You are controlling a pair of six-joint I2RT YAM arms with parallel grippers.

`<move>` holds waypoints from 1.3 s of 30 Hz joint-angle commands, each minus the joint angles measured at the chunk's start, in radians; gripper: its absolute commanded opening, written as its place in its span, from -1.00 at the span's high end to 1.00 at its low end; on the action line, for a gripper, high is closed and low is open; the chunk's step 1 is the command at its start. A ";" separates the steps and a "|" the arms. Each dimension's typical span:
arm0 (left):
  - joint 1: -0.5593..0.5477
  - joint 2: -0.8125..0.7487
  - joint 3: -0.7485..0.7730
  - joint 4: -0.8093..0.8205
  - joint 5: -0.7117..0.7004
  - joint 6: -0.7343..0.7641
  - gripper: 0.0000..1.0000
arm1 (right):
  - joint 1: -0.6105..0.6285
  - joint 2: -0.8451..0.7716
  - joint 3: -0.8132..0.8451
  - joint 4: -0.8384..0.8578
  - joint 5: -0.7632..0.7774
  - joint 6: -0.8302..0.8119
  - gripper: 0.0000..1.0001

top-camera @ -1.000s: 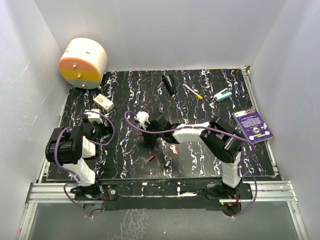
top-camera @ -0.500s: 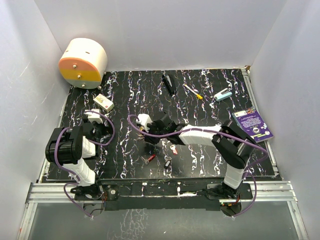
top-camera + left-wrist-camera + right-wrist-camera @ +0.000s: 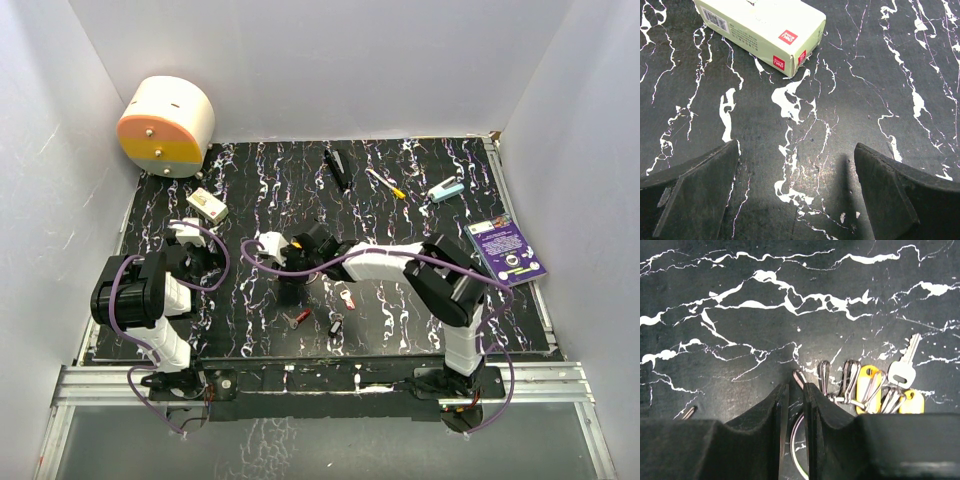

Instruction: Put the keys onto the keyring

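Securing the keyring in the right jaws looks to be the step in hand.

1. Loose stock, top view: the black-headed key [image 3: 336, 325] and the red-headed key [image 3: 300, 315] lie near the front edge of the table [image 3: 400, 200], apart from each other. A third loose key [image 3: 346, 298] lies just beyond them, head colour unclear. None of the three is on the ring yet.
2. The right gripper [image 3: 796, 387] is down at the table, jaws set narrow with a slit between them. The keyring [image 3: 793, 447], thin silver wire, shows as an arc inside that slit. You cannot tell whether the wire is pinched or only straddled. Judgement: close slowly and squarely, since thin wire will likely skid out of a slanted squeeze. Leave the ring's split clear of the pads.
3. Cluster just right of those fingers: a yellow-headed key [image 3: 867, 385], a second yellow head [image 3: 912, 401], a plain silver key [image 3: 905, 367] and small wire loops. Whether they hang on the ring is unclear. Lift gently, as they may snag.
4. The left gripper [image 3: 796, 145] has its jaws wide and empty, over bare table. It probably fetches the loose keys.
5. A pale green carton [image 3: 760, 25] lies beyond the left fingers. Steer clear of it.
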 commanded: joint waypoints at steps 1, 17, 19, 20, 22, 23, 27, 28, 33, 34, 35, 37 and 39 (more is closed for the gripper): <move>0.000 -0.009 0.016 0.017 0.013 0.007 -0.94 | -0.009 0.034 0.075 0.017 -0.071 -0.071 0.53; 0.000 -0.010 0.016 0.017 0.013 0.007 -0.94 | -0.023 0.085 0.062 0.012 -0.059 -0.080 0.54; -0.001 -0.010 0.016 0.017 0.013 0.007 -0.94 | -0.023 0.081 0.061 0.010 -0.057 -0.078 0.55; -0.001 -0.011 0.016 0.017 0.013 0.007 -0.94 | -0.023 0.071 0.061 0.006 -0.065 -0.078 0.55; 0.000 -0.010 0.016 0.017 0.013 0.007 -0.94 | -0.023 0.048 0.058 0.000 -0.079 -0.078 0.56; -0.001 -0.009 0.016 0.018 0.013 0.007 -0.94 | -0.023 0.036 0.057 -0.002 -0.082 -0.077 0.56; 0.000 -0.010 0.016 0.017 0.013 0.007 -0.94 | -0.023 -0.010 0.066 -0.014 -0.089 -0.073 0.56; 0.000 -0.010 0.016 0.017 0.013 0.007 -0.94 | -0.023 -0.018 0.069 -0.013 -0.089 -0.074 0.56; -0.001 -0.010 0.016 0.017 0.013 0.007 -0.94 | -0.023 -0.014 0.091 -0.014 -0.065 -0.097 0.57; -0.001 -0.010 0.016 0.018 0.013 0.007 -0.94 | -0.023 -0.006 0.099 -0.019 -0.062 -0.101 0.57; 0.000 -0.010 0.016 0.017 0.013 0.007 -0.94 | -0.023 0.002 0.106 -0.021 -0.061 -0.104 0.58; -0.001 -0.010 0.016 0.017 0.013 0.007 -0.94 | -0.023 0.015 0.115 -0.022 -0.061 -0.106 0.58; -0.001 -0.009 0.016 0.017 0.013 0.007 -0.94 | -0.023 0.028 0.124 -0.022 -0.056 -0.109 0.58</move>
